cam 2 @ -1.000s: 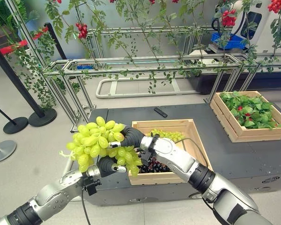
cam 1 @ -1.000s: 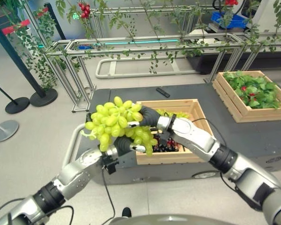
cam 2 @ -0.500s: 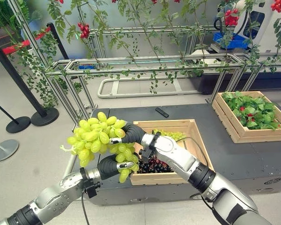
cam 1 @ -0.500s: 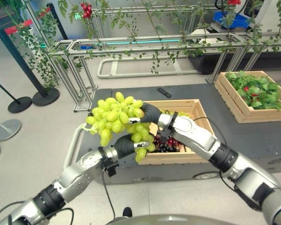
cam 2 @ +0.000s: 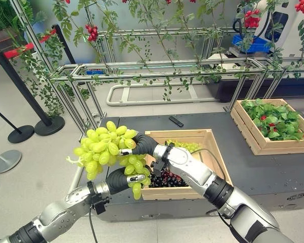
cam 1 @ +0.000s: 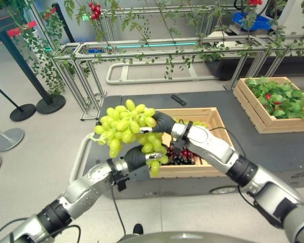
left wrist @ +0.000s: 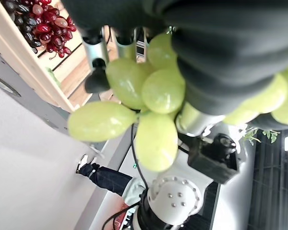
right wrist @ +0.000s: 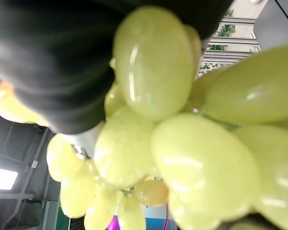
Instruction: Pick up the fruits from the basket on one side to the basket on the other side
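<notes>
A big bunch of green grapes hangs in the air left of the middle wooden crate, out past the edge of the dark platform. My right hand grips the bunch from its upper right side. From below, my left hand has its fingers curled round the lowest grapes. Both wrist views show the same grapes up close. In the crate lie dark red grapes and another green bunch.
A second wooden crate with leafy greens and red fruit sits at the platform's right end. A black remote lies behind the middle crate. Metal frames hung with vines stand behind, and a stanchion post rises at the left.
The bunch has stayed at about the same height and my left hand has closed its fingers round its lower grapes. The right hand keeps its hold.
</notes>
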You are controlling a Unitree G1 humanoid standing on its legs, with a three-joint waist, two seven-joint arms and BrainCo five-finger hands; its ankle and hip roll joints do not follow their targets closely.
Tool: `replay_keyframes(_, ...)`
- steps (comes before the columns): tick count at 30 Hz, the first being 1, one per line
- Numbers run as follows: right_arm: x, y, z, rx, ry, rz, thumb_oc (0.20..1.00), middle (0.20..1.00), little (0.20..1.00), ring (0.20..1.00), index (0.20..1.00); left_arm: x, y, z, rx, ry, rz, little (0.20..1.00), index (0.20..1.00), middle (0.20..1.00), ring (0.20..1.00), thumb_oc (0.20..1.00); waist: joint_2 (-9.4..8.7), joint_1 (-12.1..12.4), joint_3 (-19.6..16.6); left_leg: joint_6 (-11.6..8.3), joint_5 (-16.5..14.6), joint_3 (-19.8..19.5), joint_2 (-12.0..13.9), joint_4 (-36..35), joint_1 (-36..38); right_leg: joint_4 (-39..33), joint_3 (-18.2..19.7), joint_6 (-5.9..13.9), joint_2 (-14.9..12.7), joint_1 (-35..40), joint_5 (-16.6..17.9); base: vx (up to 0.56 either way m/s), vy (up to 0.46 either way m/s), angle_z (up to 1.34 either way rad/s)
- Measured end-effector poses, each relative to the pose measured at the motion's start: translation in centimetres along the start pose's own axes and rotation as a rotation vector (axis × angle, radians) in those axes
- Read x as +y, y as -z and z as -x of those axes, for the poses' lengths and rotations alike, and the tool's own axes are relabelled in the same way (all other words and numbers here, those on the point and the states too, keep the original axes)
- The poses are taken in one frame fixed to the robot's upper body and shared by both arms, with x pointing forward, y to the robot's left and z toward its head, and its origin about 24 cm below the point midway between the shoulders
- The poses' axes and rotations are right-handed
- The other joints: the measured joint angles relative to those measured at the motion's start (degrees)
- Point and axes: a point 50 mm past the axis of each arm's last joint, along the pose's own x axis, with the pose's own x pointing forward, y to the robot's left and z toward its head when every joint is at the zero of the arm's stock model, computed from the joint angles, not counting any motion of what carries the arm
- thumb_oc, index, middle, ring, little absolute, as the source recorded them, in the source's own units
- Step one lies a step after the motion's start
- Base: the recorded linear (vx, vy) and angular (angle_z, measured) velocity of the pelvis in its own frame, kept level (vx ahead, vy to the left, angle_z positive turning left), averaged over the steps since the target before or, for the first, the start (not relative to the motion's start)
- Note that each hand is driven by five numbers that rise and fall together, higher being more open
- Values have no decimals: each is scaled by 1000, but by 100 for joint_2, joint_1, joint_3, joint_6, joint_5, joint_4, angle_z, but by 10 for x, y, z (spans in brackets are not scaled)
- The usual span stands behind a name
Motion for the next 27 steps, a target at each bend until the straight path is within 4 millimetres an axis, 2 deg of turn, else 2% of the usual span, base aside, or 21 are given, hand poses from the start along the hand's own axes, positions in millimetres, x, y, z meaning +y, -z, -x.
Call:
replay_keyframes(2, -2, 1, 3, -3, 17, -11, 200, 200, 200, 200, 200, 0, 1, -1, 0, -1, -1, 200, 200, 200, 200, 200, 0, 3, 0, 1, -1, 0, -2, 0, 0, -1, 0, 0, -1, 0, 0, 0, 0, 0)
replay_keyframes(3, -3, 2, 4, -3, 27, -17, 793, 793, 793, 793, 793, 0, 1, -1, -2, -2, 2, 200, 200, 200, 200, 200, 0, 7, 0, 1, -1, 0, -2, 0, 0, -4, 0, 0, -1, 2, 0, 0, 0, 0)
replay_keyframes(4, -3, 3, 5, -2, 29, -18, 1000, 1000, 1000, 1000, 1000, 0, 1, -1, -2, -4, 3, 200, 200, 200, 200, 200, 0, 6, 0, 1, -1, 0, -3, 0, 0, -4, 0, 0, -1, 1, 0, 0, 0, 0)
replay_keyframes(8, -5, 3, 7, 7, 25, -10, 1000, 1000, 1000, 1000, 1000, 4, -1, 1, -29, -32, 12, 200, 200, 200, 200, 200, 1, 3, 1, -1, -3, 1, -2, 0, 0, -16, 0, 3, 1, 4, 0, 0, 0, 0)
replay_keyframes(13, -18, 3, 19, 42, 56, 29, 1000, 1000, 1000, 1000, 1000, 12, -7, 8, -73, -83, 13, 200, 200, 200, 200, 200, 0, 10, 1, -2, -11, -1, -6, 0, -1, -38, -2, 18, 2, 14, 1, 0, 0, 0)
replay_keyframes(16, -36, 1, 36, 69, 108, 67, 1000, 1000, 1000, 1000, 1000, 16, 0, 19, -78, -131, 45, 200, 200, 200, 200, 200, -5, 12, 2, 1, -23, -7, -20, 0, 1, -105, -19, 37, 2, 52, 16, 4, -1, 3)
replay_keyframes(19, -56, 5, 63, 79, 237, 55, 1000, 1000, 1000, 1000, 1000, 14, 12, 27, -69, -152, 93, 200, 200, 200, 200, 200, -35, 31, 21, -4, -46, -29, -38, 0, 24, -180, -56, 37, 5, 102, 28, 5, -2, 5)
replay_keyframes(21, -61, 9, 73, 81, 282, 37, 1000, 1000, 1000, 1000, 1000, 14, 13, 30, -75, -160, 103, 200, 200, 200, 200, 200, -53, 32, 33, -8, -53, -27, -60, 0, 25, -184, -57, 34, 8, 107, 28, 0, 0, 0)
replay_keyframes(23, -68, 26, 90, 138, 357, 8, 1000, 1000, 1000, 1000, 1000, 15, 13, 33, -90, -173, 111, 200, 200, 200, 200, 200, -78, 23, 55, -10, -59, -24, -67, 0, 30, -200, -58, 35, 16, 132, 30, 0, 0, 0)
replay_keyframes(27, -73, 39, 115, 180, 457, 2, 1000, 1000, 1000, 1000, 1000, 20, 7, 37, -134, -201, 111, 200, 200, 200, 200, 200, -119, 8, 88, -14, -75, -21, -73, -1, 47, -261, -59, 48, 13, 173, 39, 0, 0, 0)
